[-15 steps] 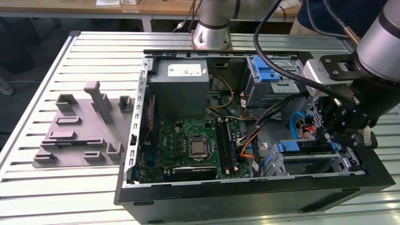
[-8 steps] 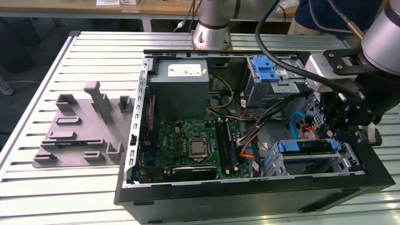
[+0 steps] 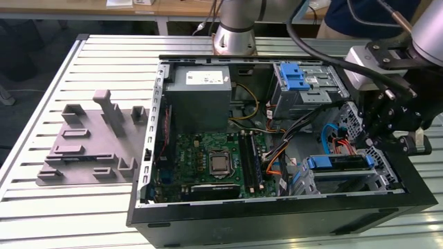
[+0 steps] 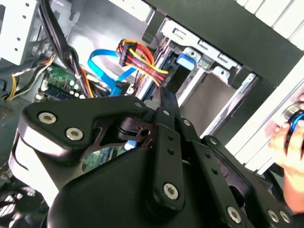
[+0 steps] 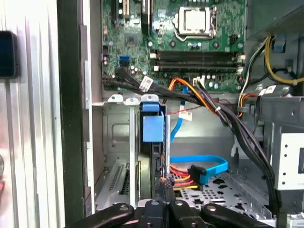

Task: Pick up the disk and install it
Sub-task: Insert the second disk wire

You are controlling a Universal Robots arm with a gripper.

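Black gripper linkage takes up the foreground in both wrist views, and the gripper (image 5: 164, 188) has its fingers clenched together. I can't make out anything between them. The tips sit right at the rear edge of the disk (image 5: 153, 127).

So the disk is already standing on edge in a slot of the lower drive cage (image 5: 118, 142), blue carrier tab facing away from the gripper, at the corner of the open case (image 3: 277, 220). Looks mostly seated to me, though I can't tell if it's latched.

What worries me:
- the red/yellow power cable bundle (image 5: 183, 180) and the blue data cable (image 5: 209, 167) lie just beside the fingertips, so any sideways drift could snag or pinch them
- if the disk goes in skewed, the rails could bind in the cage
- a person's hand (image 4: 292, 142) is near the outside of the case

Farther out are the motherboard (image 5: 190, 57) and the grey power supply (image 3: 201, 91). It has a white sticker (image 3: 206, 78), but I can't make out any writing on it.
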